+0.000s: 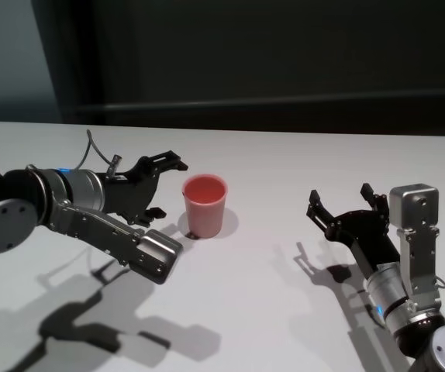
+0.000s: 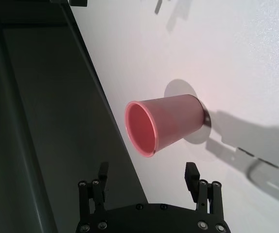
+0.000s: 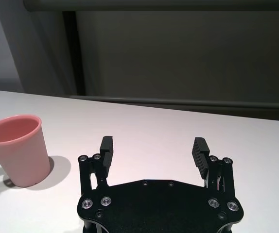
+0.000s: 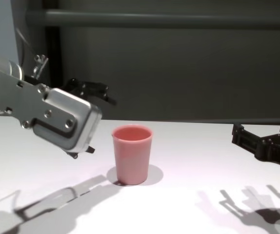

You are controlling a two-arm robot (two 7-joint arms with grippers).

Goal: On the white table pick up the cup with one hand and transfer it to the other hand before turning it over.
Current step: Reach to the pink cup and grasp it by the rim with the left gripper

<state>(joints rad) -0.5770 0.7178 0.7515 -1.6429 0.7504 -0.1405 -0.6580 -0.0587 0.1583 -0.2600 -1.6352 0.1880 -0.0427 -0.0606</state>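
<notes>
The cup (image 1: pixel 205 204) is standing upright, mouth up, on the white table (image 1: pixel 269 310), a little left of the middle of the head view, and nothing is touching it. The left gripper (image 1: pixel 163 186) is hovering just beside the cup on its left, turned sideways so that its jaws are gaping wide toward the cup's wall; in the left wrist view the cup (image 2: pixel 164 123) is lying straight ahead of the two fingers (image 2: pixel 191 171), apart from them, which suggests a side grasp is being lined up and is not yet made. The right gripper (image 1: pixel 345 208) is waiting well apart on the right, low over the table and pointing across it, its jaws likewise standing wide and holding nothing; in its own wrist view the cup (image 3: pixel 18 148) is appearing off to one side of the fingers (image 3: pixel 200 146), not between them. This spacing is probably leaving room for the hand-over, with the second hand standing ready to receive before the turn-over. The table is showing a plain matte white top, bare apart from the cup and the arms' shadows. Behind its far edge a dark wall (image 4: pixel 179 73) with a horizontal rail (image 4: pixel 159 18) is closing the room.
</notes>
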